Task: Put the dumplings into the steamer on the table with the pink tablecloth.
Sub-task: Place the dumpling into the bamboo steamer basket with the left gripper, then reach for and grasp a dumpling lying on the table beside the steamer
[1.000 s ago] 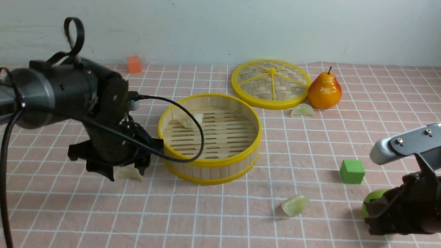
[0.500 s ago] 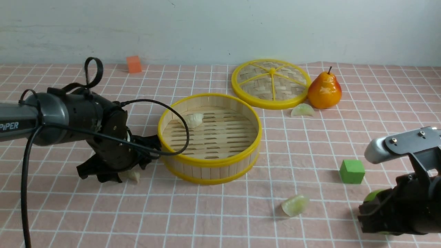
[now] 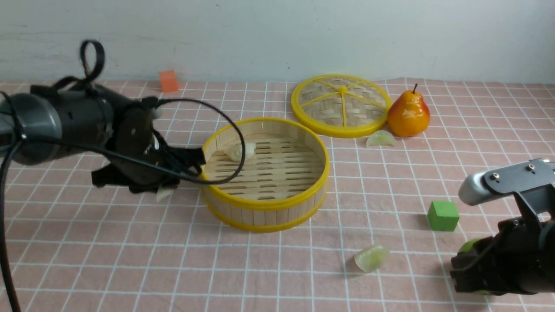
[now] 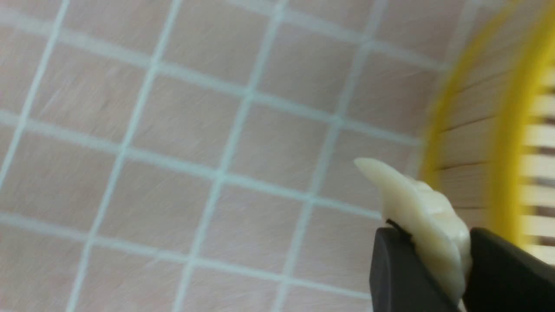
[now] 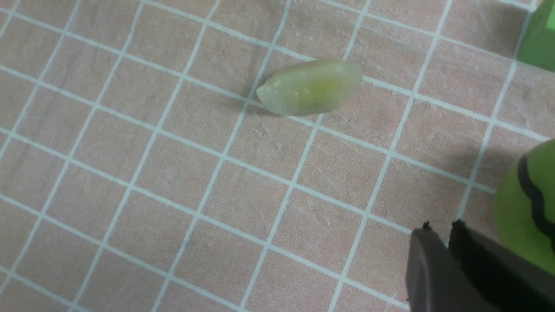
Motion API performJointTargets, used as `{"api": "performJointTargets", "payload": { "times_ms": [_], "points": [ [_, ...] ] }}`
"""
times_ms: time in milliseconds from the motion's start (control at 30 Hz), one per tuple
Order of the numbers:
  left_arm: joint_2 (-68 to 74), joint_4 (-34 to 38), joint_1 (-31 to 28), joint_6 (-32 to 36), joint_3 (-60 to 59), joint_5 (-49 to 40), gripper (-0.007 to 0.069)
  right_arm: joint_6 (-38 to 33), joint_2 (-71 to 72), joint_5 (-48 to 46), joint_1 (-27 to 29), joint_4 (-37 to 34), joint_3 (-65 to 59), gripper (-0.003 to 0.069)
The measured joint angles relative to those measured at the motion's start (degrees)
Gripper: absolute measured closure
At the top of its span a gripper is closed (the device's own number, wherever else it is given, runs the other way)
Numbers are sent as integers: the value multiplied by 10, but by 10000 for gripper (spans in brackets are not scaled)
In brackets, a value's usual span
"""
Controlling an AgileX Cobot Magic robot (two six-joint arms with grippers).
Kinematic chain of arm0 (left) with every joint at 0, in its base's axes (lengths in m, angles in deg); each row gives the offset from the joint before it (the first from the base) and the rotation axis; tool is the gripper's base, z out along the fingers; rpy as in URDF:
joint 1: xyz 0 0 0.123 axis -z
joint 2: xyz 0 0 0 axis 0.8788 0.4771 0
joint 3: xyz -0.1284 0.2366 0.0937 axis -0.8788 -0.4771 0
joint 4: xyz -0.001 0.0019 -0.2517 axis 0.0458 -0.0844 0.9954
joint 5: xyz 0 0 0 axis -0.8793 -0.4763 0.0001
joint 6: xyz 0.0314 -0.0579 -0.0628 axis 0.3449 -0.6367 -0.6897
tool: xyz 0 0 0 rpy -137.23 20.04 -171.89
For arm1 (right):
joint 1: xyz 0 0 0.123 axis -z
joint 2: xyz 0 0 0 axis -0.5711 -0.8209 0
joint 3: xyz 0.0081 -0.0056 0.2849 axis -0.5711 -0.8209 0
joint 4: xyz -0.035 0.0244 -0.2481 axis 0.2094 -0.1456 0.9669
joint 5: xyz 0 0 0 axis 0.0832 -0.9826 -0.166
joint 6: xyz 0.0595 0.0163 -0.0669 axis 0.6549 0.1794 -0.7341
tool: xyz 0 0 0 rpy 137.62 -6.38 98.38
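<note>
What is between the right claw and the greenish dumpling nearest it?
Only bare pink tablecloth; the right wrist view shows the right gripper and that dumpling apart.

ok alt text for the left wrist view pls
The left gripper pinches a cream dumpling between its two dark jaws, over the pink cloth with its white grid. The steamer, yellow-rimmed and blurred, is close beside the dumpling.
</note>
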Motion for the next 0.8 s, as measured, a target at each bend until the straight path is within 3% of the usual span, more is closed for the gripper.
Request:
{"api": "performJointTargets", "payload": {
  "times_ms": [200, 433, 500, 667, 800],
  "points": [
    [27, 96, 59, 211, 108, -1, 447, -1, -27, 1, 0, -17, 0, 579],
    [168, 105, 62, 255, 203, -85, 437, -2, -35, -8, 0, -31, 0, 574],
    [189, 105, 62, 260, 220, -102, 384, -2, -35, -8, 0, -32, 0, 574],
    [200, 105, 63, 265, 263, -158, 143, -15, -38, -49, 0, -33, 14, 567],
    [158, 105, 63, 265, 297, -212, 90, -17, -65, -88, 1, -33, 68, 546]
  ]
}}
